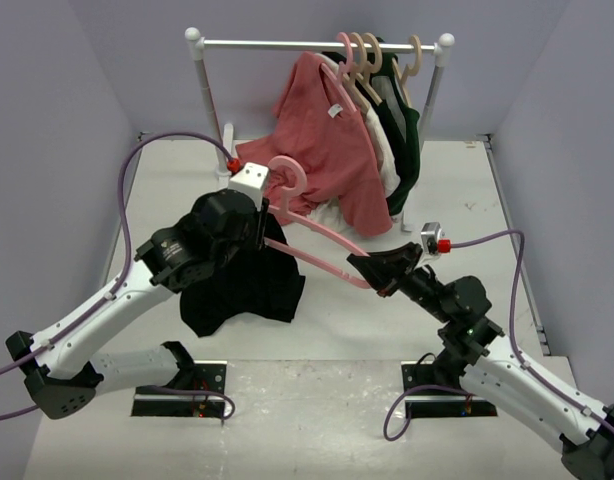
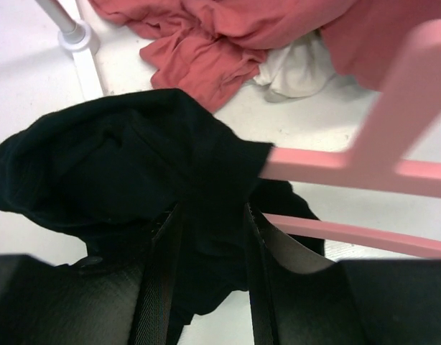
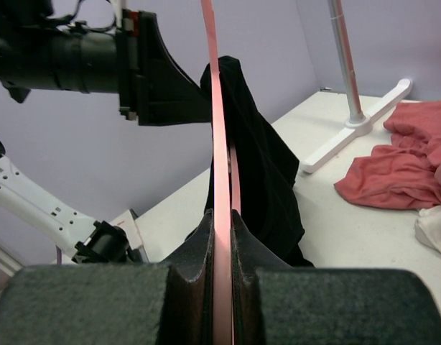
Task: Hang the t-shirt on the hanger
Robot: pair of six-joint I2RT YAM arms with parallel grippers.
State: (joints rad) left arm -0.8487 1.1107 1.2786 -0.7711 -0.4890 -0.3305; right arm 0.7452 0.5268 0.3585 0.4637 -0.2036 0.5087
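right gripper [image 3: 220, 223] is clamped on the hanger [image 3: 215, 108]; left gripper [image 2: 210, 230] is closing on the t-shirt [image 2: 120, 165]. a hard tug could pull the bunched cloth off.

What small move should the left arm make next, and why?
Probably close the left gripper on the t-shirt, then draw it slightly farther along the hanger toward the hook: cloth covers only one arm's end, while the right gripper clamps the other.
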